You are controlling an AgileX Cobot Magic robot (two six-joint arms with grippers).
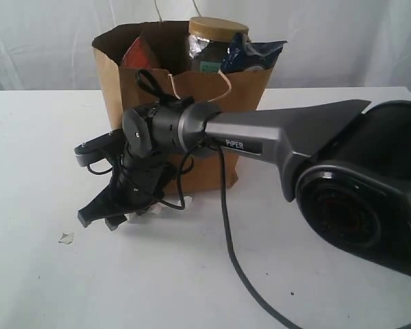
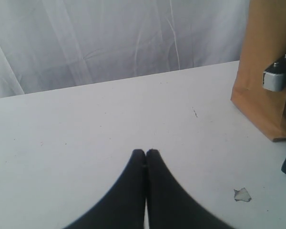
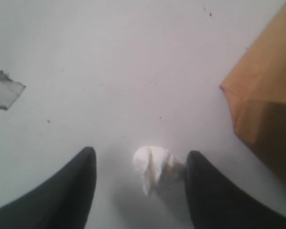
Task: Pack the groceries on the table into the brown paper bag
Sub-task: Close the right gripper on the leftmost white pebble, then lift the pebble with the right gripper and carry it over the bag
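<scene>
The brown paper bag [image 1: 185, 103] stands upright at the back middle of the table [image 1: 41, 137]. A gold-lidded clear jar [image 1: 218, 41], a blue packet [image 1: 252, 55] and a pouch with an orange label [image 1: 137, 53] stick out of its top. My right gripper [image 1: 101, 219] reaches across in front of the bag and points down at the table. It stands open [image 3: 140, 160], and a small white crumpled scrap [image 3: 155, 167] lies between its fingers, close to one of them. My left gripper [image 2: 146, 152] is shut and empty over bare table. The other groceries are out of view.
A flat white scrap [image 1: 66, 238] lies on the table left of the right gripper, and it also shows in both wrist views [image 3: 5, 90] [image 2: 242, 194]. The bag's lower corner [image 3: 267, 105] is close beside the right gripper. A black cable [image 1: 233, 260] hangs from the right arm.
</scene>
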